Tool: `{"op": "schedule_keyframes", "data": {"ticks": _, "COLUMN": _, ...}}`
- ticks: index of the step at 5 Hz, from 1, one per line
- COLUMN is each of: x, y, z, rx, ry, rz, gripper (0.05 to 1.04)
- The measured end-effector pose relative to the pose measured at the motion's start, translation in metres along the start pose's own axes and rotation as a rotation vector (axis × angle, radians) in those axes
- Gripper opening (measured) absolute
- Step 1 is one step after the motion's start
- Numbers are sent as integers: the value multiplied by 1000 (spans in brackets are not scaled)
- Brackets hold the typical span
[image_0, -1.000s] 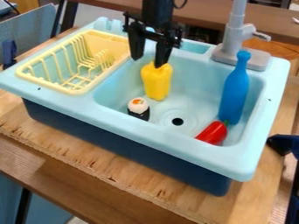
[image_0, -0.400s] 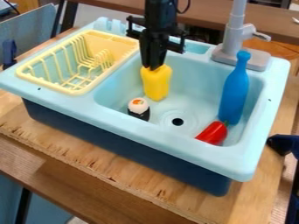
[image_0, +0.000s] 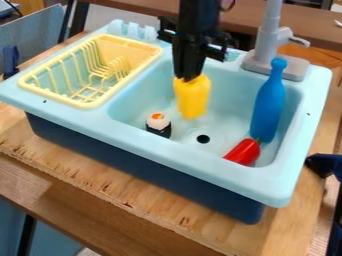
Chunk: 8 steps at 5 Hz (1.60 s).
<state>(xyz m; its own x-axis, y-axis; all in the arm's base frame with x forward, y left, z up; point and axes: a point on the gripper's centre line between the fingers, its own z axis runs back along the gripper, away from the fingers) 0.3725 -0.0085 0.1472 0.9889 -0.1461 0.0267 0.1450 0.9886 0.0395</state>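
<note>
The black gripper (image_0: 189, 78) hangs over the back left of the sink basin, shut on the top of a yellow pepper-shaped toy (image_0: 192, 98). That yellow toy is upright, a little right of and behind a sushi piece (image_0: 159, 124) with a white top and black base. To the right, a blue bottle (image_0: 268, 104) leans upright against the basin's side. A red pepper (image_0: 244, 152) lies in front of it, near the basin's front right corner. Whether the yellow toy touches the basin floor I cannot tell.
The light blue sink (image_0: 194, 159) has a drain hole (image_0: 203, 139) in its floor. A yellow dish rack (image_0: 89, 71) sits in its left part. The grey faucet (image_0: 270, 32) rises at the back right. A wooden board (image_0: 153, 212) supports the sink.
My gripper's fingers were apart at first, then closed on the yellow toy. Since then the gripper and the toy have moved to the right. Everything else has stayed put.
</note>
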Motion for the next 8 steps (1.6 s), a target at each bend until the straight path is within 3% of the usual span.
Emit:
{"op": "schedule_keyframes", "data": {"ticks": 4, "x": 13, "y": -27, "z": -5, "rx": -53, "ry": -29, "rz": -94, "gripper": 90}}
{"op": "schedule_keyframes", "data": {"ticks": 5, "x": 19, "y": -35, "z": -13, "rx": -8, "ry": -18, "rz": -101, "gripper": 90}}
{"op": "schedule_keyframes", "data": {"ticks": 6, "x": 26, "y": -36, "z": -14, "rx": -4, "ry": -44, "rz": -80, "gripper": 90}}
{"op": "schedule_keyframes", "data": {"ticks": 8, "x": 25, "y": -24, "z": -15, "rx": 33, "ry": -25, "rz": -11, "gripper": 111}}
